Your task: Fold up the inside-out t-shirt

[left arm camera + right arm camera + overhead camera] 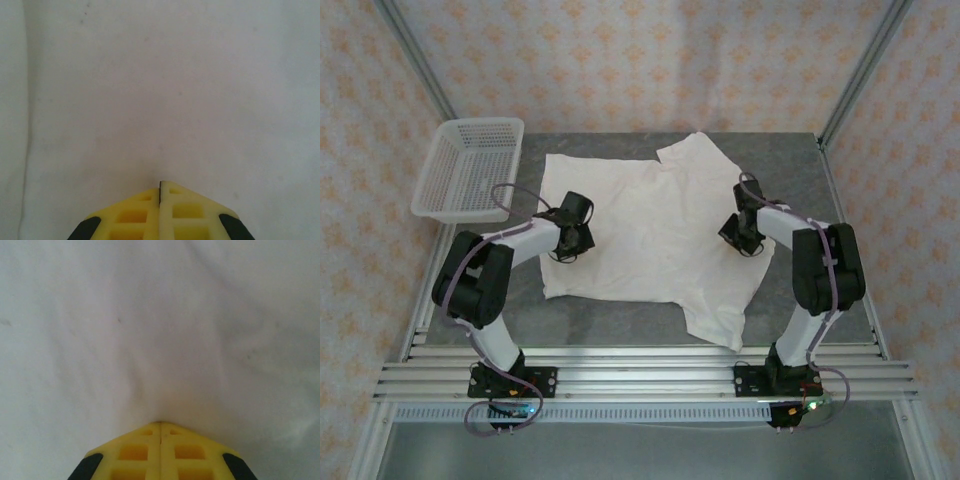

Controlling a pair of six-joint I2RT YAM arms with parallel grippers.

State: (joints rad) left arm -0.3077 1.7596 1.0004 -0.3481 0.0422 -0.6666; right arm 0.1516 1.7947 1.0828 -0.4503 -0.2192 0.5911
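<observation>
Off-white cloth covers the middle of the grey worktop (800,175): the inside-out t-shirt (655,235) lies spread almost flat there, one sleeve pointing to the far side and the other reaching toward the near right edge. A white mesh basket (470,165) stands at the far left corner, apart from the shirt's left border.

The left pincer (567,248) rests on the shirt near its left edge, and the right pincer (741,238) on the shirt near its right edge, the two well apart with the body of the shirt between them.

In the left wrist view the yellow fingers (135,215) meet tip to tip, with only a thin dark seam between them, and the cloth ahead of them lies smooth (whether any fabric is caught in that seam I cannot tell). In the right wrist view the pincer's jaws are likewise pressed together, and here soft creases in the cloth run inward and converge at the tips, but no pinch of the shirt is gathered between them.
</observation>
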